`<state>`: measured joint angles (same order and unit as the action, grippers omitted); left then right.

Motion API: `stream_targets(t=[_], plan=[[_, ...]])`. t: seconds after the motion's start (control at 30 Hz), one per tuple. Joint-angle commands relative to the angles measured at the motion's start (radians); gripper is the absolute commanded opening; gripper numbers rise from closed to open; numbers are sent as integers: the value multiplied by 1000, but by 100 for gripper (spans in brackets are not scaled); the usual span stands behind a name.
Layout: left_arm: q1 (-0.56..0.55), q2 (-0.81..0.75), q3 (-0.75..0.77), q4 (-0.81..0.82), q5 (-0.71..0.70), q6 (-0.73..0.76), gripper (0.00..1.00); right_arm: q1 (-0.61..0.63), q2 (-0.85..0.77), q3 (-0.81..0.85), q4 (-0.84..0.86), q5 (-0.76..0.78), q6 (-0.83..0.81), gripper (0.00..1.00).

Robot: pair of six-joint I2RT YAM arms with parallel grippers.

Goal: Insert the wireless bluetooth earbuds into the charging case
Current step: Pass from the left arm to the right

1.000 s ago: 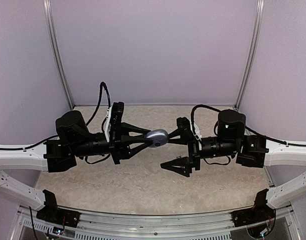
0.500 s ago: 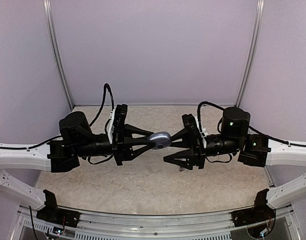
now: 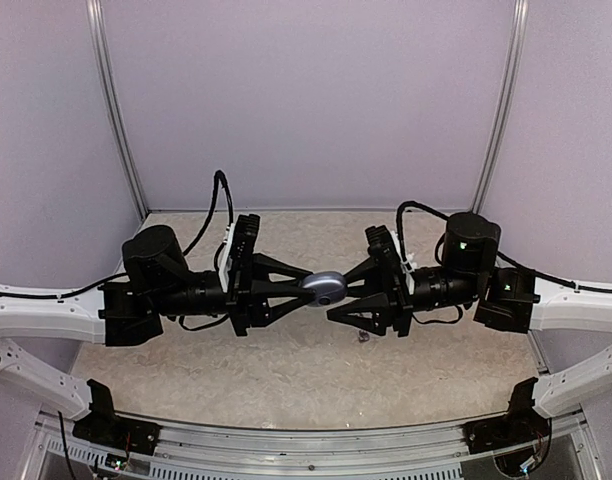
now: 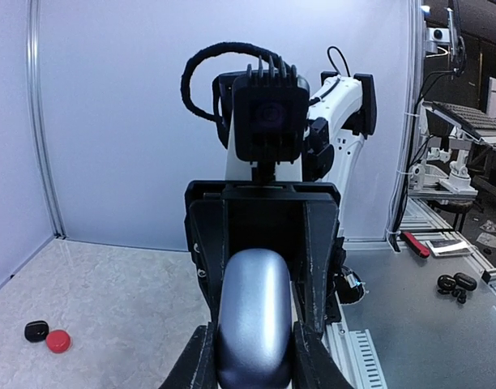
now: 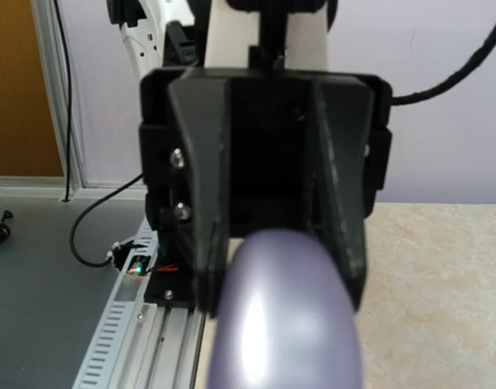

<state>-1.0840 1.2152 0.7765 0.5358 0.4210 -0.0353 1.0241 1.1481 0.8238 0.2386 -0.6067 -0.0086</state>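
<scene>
A silver-grey pebble-shaped charging case hangs in mid-air above the table's middle, lid closed. My left gripper is shut on its left end; the case fills the gap between the fingers. My right gripper faces it, its fingers part open around the case's far sides. The case blocks the lower right wrist view and hides that gripper's own tips. A tiny piece, perhaps an earbud, lies on the table under the right gripper.
A small red rounded piece and a black one lie together on the speckled table near the wall. I cannot tell whether they are buds or cases. Purple walls enclose the table on three sides.
My right gripper has moved left onto the case and narrowed from wide open to part open round it. The left arm has shifted slightly right, still holding the case.
</scene>
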Motion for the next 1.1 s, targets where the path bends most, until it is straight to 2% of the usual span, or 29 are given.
stream_targets(t=[0.0,0.17,0.5,0.57,0.63,0.67,0.87,1.07], plan=[[-5,16,17,33,-2,12,21,-9,5,32,43,-34,34,42],[-4,23,21,34,-3,14,21,-10,13,37,37,-37,37,37],[-5,31,24,31,-18,16,22,-11,12,45,21,-38,24,18],[-5,34,24,30,-18,17,22,-12,10,46,21,-36,22,21],[-5,35,27,30,-20,15,22,-12,5,41,25,-40,19,33],[-4,36,27,30,-21,15,22,-12,5,40,26,-39,19,34],[-5,42,32,29,-25,20,22,-12,10,39,31,-50,18,34],[-3,47,33,33,-26,20,22,-14,11,34,30,-47,19,26]])
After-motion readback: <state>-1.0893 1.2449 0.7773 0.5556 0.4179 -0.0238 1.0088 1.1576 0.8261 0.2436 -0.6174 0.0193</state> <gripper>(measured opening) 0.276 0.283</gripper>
